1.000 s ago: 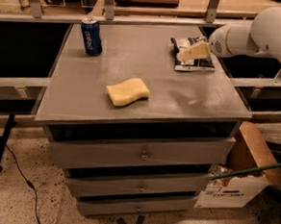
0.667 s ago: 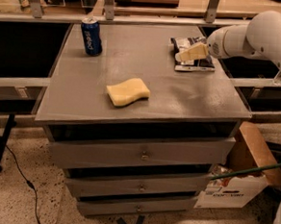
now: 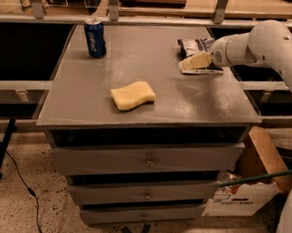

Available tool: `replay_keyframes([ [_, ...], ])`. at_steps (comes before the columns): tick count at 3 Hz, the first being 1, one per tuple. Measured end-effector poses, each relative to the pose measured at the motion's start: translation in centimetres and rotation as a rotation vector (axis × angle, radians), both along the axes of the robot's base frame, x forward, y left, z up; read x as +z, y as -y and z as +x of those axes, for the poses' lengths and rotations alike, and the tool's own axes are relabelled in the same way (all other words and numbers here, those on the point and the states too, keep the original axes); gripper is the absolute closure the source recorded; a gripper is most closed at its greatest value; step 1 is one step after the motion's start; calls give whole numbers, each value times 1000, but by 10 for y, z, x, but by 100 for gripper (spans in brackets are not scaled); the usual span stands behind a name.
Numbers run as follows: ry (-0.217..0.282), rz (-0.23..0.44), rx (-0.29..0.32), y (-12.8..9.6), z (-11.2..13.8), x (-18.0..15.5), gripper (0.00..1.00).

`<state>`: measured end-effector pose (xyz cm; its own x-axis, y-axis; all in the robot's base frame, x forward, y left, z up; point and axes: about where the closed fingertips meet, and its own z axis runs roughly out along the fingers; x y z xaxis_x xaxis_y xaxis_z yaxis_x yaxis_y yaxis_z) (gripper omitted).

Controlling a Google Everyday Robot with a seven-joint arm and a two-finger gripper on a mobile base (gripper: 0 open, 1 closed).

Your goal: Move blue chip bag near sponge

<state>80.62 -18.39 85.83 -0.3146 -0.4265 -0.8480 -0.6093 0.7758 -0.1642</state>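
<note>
The blue chip bag (image 3: pixel 193 45), dark navy foil with white panels, lies flat at the back right of the grey cabinet top (image 3: pixel 154 64). My gripper (image 3: pixel 194 62) on the white arm (image 3: pixel 271 42) reaches in from the right. It sits right over the bag's front edge and hides part of it. I cannot tell whether it touches the bag. The sponge (image 3: pixel 133 95), a pale yellow wavy foam block, lies near the middle front of the top, well left of and nearer than the bag.
An upright blue soda can (image 3: pixel 95 37) stands at the back left of the top. The cabinet has drawers (image 3: pixel 148 161) below. A cardboard box (image 3: pixel 246 188) sits on the floor at the right. A cable (image 3: pixel 16 179) runs over the floor at the left.
My gripper has shifted slightly left and toward the front over the bag. The bag, sponge and can have not moved.
</note>
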Motion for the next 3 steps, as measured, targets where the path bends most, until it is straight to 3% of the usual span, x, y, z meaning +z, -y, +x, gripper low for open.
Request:
replay_keyframes([
  [1,-17,1,2,-1,0,-10,18],
  [3,-13,17,18,-1,0,-13,64],
])
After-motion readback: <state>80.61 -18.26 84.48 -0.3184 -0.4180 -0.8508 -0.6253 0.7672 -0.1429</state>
